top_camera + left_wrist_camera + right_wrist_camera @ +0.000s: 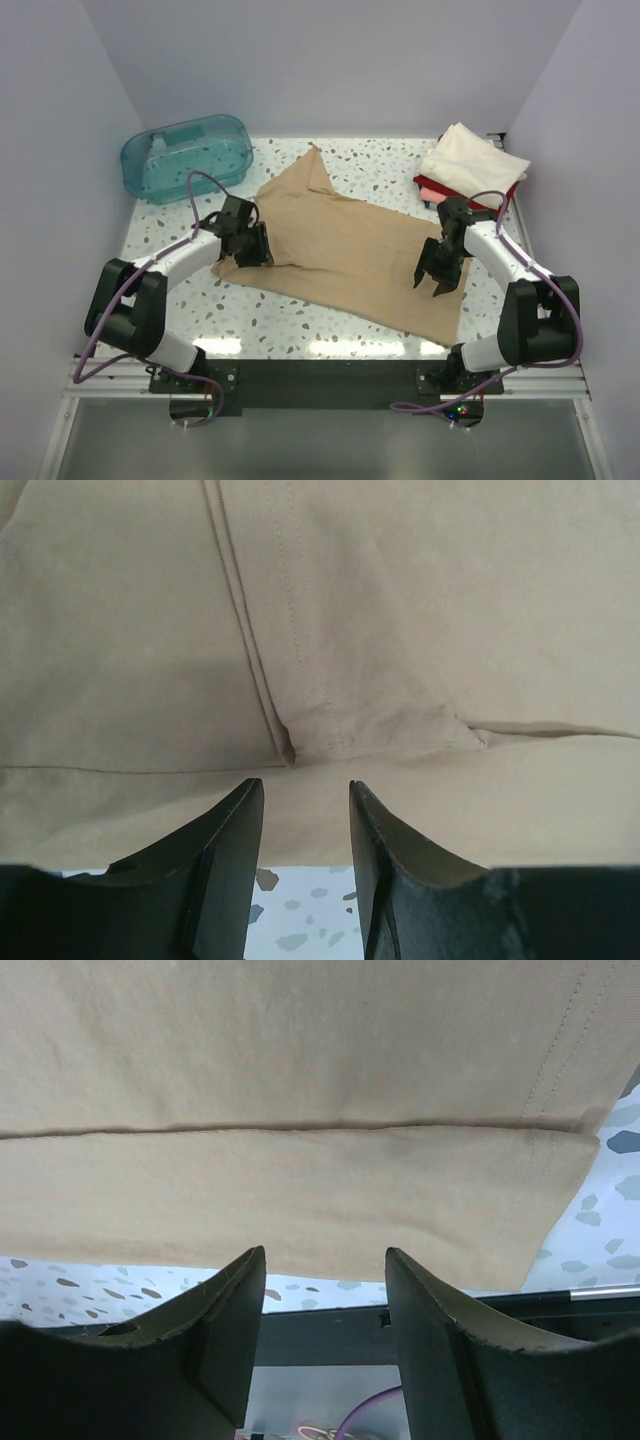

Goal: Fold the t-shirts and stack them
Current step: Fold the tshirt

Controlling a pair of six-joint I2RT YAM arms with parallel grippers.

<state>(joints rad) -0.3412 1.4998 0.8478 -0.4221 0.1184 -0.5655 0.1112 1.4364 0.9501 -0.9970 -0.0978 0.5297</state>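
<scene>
A large tan t-shirt (340, 250) lies partly folded across the middle of the table. It fills the left wrist view (400, 630) and the right wrist view (300, 1110). A cream-white folded shirt (472, 160) lies on a red one (432, 187) at the back right; a pink one is visible there too. My left gripper (250, 250) is open and empty over the tan shirt's left edge (300, 810). My right gripper (432, 280) is open and empty above the shirt's right part, its fingers (230, 1300) over the near hem.
A translucent teal plastic tub (187, 157) stands at the back left. The speckled white table (300, 320) shows in front of the shirt. A dark rail (330, 370) runs along the near edge. Grey walls close in on three sides.
</scene>
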